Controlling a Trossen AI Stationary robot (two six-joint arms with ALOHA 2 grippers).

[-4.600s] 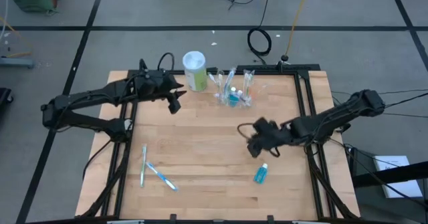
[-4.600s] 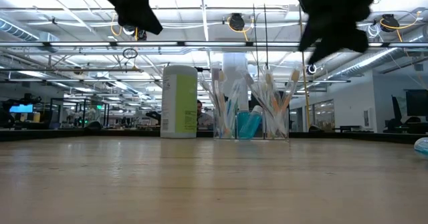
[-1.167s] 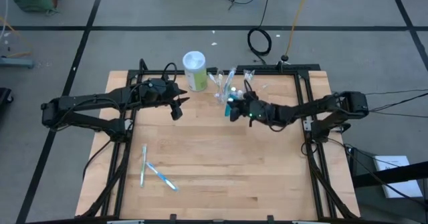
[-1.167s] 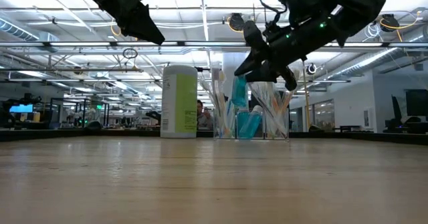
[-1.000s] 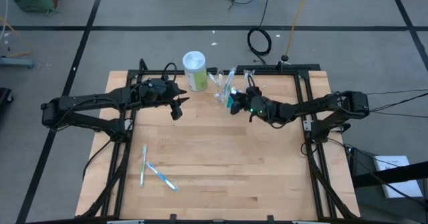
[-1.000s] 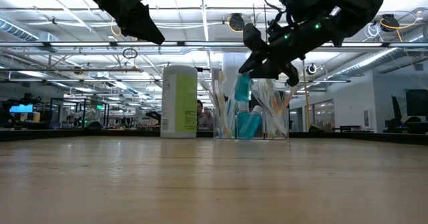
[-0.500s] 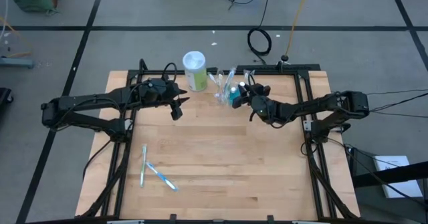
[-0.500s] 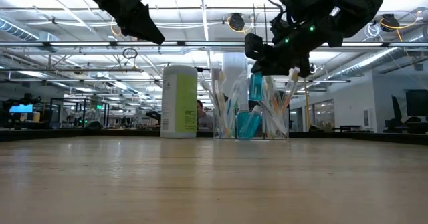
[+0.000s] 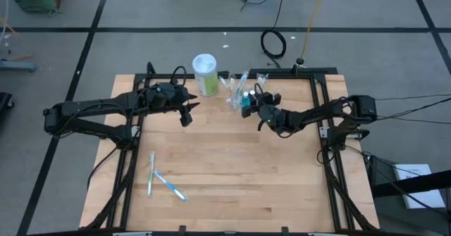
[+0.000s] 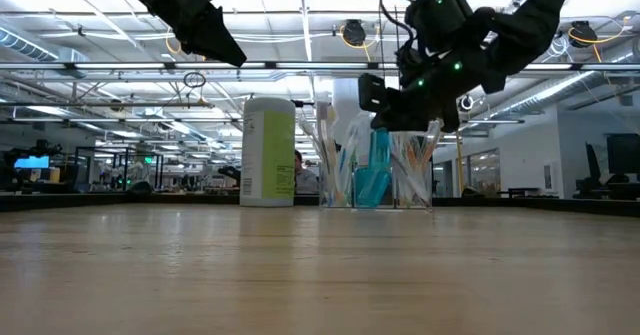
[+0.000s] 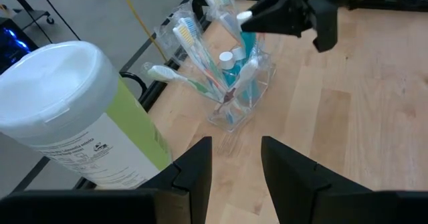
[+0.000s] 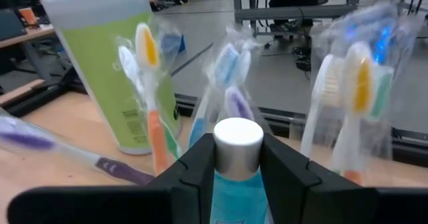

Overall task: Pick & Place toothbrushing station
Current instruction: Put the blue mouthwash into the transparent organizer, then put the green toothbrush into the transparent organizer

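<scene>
Two tools are up by the table's far edge. One, the right tool (image 9: 255, 107), grips a teal mouthwash bottle (image 12: 237, 170) by its white-capped end, right at the clear cup (image 9: 244, 102) of wrapped toothbrushes (image 11: 200, 57); the bottle looks nearly placed, not yet released. The left tool (image 9: 184, 110), fingers parted and holding nothing, hangs near the green canister (image 9: 205, 75). Still left, I judge: loose toothbrushes (image 9: 163, 182) lying on the table's (image 9: 225, 187) near side.
</scene>
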